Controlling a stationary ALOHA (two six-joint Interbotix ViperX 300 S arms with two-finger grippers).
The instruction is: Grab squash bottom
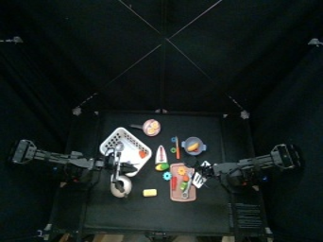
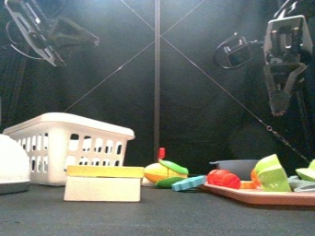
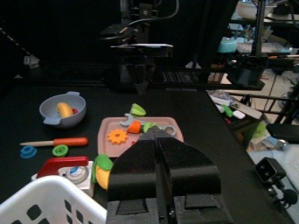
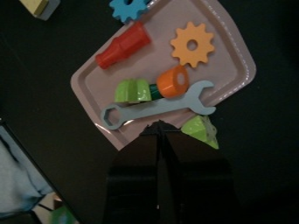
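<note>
A yellow and green squash piece (image 2: 164, 171) lies on the table between the basket and the tray; it also shows as a small squash piece (image 1: 163, 167) from above and as the squash piece (image 3: 103, 171) beside the basket rim. Which half it is I cannot tell. My left gripper (image 3: 160, 166) hangs above the table's left part, jaws together, holding nothing. My right gripper (image 4: 163, 153) hovers shut over the pink tray (image 4: 239, 61) and grips nothing. From the front, both arms hang high, with the right gripper (image 2: 281, 103) well above the toys.
A white basket (image 2: 68, 138) stands at left, with a yellow block (image 2: 105, 182) in front of it. The pink tray (image 1: 184, 188) holds gears, a blue wrench (image 4: 158, 107) and green pieces. A bowl (image 3: 65, 108) and an orange-handled knife (image 3: 59, 142) lie farther back.
</note>
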